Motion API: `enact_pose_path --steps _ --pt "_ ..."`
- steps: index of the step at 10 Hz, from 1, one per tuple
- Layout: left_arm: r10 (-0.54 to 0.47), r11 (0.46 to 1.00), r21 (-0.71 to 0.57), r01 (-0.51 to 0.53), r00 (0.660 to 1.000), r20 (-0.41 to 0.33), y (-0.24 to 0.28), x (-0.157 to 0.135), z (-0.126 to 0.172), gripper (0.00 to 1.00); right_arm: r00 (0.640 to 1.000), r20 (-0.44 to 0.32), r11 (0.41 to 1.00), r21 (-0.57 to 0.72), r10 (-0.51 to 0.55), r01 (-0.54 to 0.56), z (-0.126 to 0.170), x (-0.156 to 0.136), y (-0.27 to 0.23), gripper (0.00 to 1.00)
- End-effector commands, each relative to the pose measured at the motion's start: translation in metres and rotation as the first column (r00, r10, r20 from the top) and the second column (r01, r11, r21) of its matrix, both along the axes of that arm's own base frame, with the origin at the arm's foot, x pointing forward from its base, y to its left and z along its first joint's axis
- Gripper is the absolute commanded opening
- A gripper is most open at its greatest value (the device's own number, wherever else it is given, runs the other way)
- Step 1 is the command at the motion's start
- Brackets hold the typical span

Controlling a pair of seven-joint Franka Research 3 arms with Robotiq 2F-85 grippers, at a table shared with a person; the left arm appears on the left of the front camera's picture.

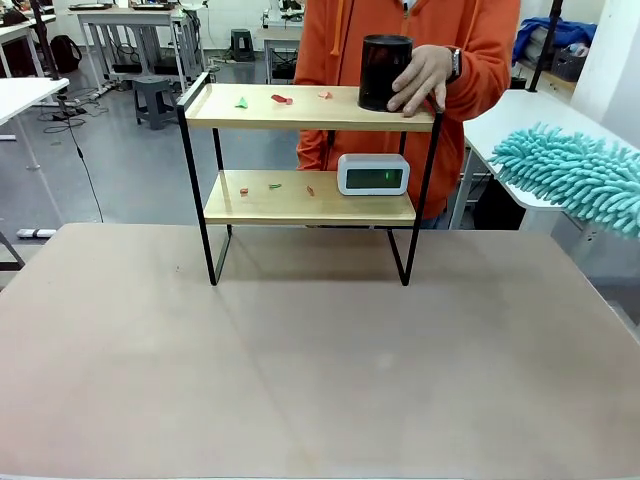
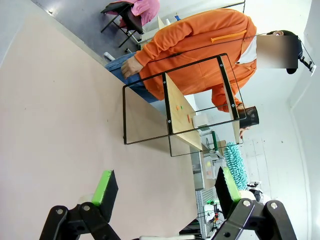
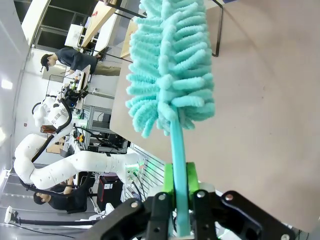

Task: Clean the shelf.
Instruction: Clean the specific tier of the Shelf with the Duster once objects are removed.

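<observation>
My left gripper (image 2: 166, 187) — fingers wide, empty. The shelf (image 1: 300, 118) stands mid-way along the far edge of the table (image 1: 320, 380). Scraps (image 1: 282, 99) litter both boards, so I judge cleaning not yet begun. My right gripper (image 3: 180, 190) — clamped on the duster (image 1: 575, 175) handle.

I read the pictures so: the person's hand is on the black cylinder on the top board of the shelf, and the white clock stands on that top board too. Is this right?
Not quite. The white clock stands on the lower board of the shelf, as the front view shows. The person's hand is indeed on the black cylinder on the top board.
</observation>
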State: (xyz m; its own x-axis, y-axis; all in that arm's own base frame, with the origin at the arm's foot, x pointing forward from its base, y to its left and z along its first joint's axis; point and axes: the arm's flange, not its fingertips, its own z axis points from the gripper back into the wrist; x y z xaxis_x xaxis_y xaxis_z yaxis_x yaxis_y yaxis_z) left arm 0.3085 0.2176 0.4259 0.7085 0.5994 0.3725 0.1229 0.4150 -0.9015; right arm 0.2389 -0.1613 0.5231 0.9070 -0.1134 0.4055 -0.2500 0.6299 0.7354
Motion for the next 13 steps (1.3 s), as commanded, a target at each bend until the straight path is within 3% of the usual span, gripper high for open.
enact_pose_path --steps 1,2,3,4,6,7,9,11,13 --pt "0.001 1.0 -0.002 -0.001 1.0 0.03 -0.001 0.001 -0.001 1.0 1.0 -0.002 1.0 0.017 -0.02 0.02 0.004 0.001 0.001 0.0" --pt "0.001 1.0 -0.002 -0.001 1.0 0.03 -0.001 0.001 -0.001 1.0 1.0 -0.002 1.0 0.017 -0.02 0.02 0.004 0.001 0.001 0.0" --pt "0.001 1.0 -0.002 -0.001 1.0 0.03 -0.001 0.001 -0.001 1.0 1.0 0.0 1.0 0.0 0.0 0.0 0.0 0.0 0.0 0.13" --pt "0.001 1.0 -0.002 -0.001 1.0 0.03 -0.001 0.001 -0.001 1.0 1.0 0.003 0.999 -0.047 -0.006 0.006 0.014 0.005 0.0 0.13" --pt "0.001 1.0 -0.002 -0.001 1.0 0.03 -0.001 0.001 -0.001 1.0 0.988 0.113 0.974 -0.19 -0.104 0.125 0.078 0.008 0.003 0.13" --pt "0.001 1.0 -0.002 -0.001 1.0 0.03 -0.001 0.001 -0.001 1.0 0.974 0.199 0.962 -0.228 -0.104 0.15 0.117 0.009 0.013 0.13" --pt "0.001 1.0 -0.002 -0.001 1.0 0.03 -0.001 0.001 -0.001 1.0 0.956 0.29 0.939 -0.319 -0.034 0.131 0.179 0.03 0.07 0.13" --pt "0.001 1.0 -0.002 -0.001 1.0 0.03 -0.001 0.001 -0.001 1.0 0.947 0.298 0.857 -0.45 -0.119 0.249 0.187 0.06 0.149 0.13" --pt "0.001 1.0 -0.002 -0.001 1.0 0.03 -0.001 0.001 -0.001 1.0 0.941 0.334 0.835 -0.502 -0.052 0.224 0.169 0.06 0.202 0.13"
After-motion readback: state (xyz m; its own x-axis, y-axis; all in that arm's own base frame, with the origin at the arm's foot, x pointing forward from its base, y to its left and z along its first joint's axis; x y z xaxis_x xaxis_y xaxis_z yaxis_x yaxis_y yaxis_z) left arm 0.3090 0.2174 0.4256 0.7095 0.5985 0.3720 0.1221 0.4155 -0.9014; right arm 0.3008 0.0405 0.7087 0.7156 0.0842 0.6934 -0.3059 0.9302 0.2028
